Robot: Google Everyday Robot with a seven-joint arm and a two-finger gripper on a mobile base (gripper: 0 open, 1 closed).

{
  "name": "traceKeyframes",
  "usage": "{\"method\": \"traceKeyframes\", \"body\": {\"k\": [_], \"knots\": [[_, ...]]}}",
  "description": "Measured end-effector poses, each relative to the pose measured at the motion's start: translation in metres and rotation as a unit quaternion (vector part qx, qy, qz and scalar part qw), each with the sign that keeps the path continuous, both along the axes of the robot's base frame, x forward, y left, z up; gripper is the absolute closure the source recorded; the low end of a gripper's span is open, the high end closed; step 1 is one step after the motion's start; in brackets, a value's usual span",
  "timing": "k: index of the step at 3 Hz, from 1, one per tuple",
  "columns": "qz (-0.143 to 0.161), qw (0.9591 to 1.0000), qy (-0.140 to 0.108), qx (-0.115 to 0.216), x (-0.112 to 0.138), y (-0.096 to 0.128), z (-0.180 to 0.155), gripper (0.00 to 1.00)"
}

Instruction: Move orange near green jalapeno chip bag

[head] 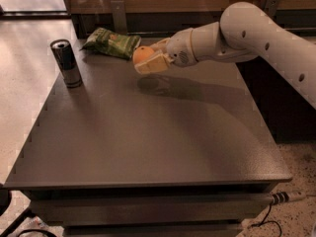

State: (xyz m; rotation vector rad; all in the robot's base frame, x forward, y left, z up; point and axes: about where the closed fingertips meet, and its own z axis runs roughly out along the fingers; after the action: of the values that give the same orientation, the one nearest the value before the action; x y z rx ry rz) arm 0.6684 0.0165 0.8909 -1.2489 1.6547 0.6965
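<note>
The orange (142, 54) is a round orange fruit held in my gripper (148, 59), which is shut on it and carries it above the table. The gripper is at the back of the table, just right of the green jalapeno chip bag (111, 42). The bag is a flat, wrinkled green foil bag lying at the table's back left. The orange hangs close to the bag's right end, and its shadow falls on the table below. My white arm reaches in from the right.
A tall dark drink can (66, 63) stands upright at the left of the grey table (148, 137). A wooden wall and dark rail run behind the table. A cable plug (284, 197) lies at the lower right by the floor.
</note>
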Motion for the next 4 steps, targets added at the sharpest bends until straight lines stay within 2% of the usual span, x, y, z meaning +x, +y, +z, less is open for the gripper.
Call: {"method": "traceKeyframes", "body": {"k": [1, 2, 3, 4], "knots": [[-0.007, 0.9999, 0.004, -0.008, 0.025, -0.004, -0.003, 1.00], [-0.008, 0.9994, 0.024, -0.022, 0.072, -0.008, -0.022, 1.00], [-0.022, 0.9989, 0.028, -0.031, 0.119, -0.010, -0.031, 1.00], [-0.043, 0.9986, 0.013, -0.028, 0.147, -0.019, -0.024, 1.00]]}}
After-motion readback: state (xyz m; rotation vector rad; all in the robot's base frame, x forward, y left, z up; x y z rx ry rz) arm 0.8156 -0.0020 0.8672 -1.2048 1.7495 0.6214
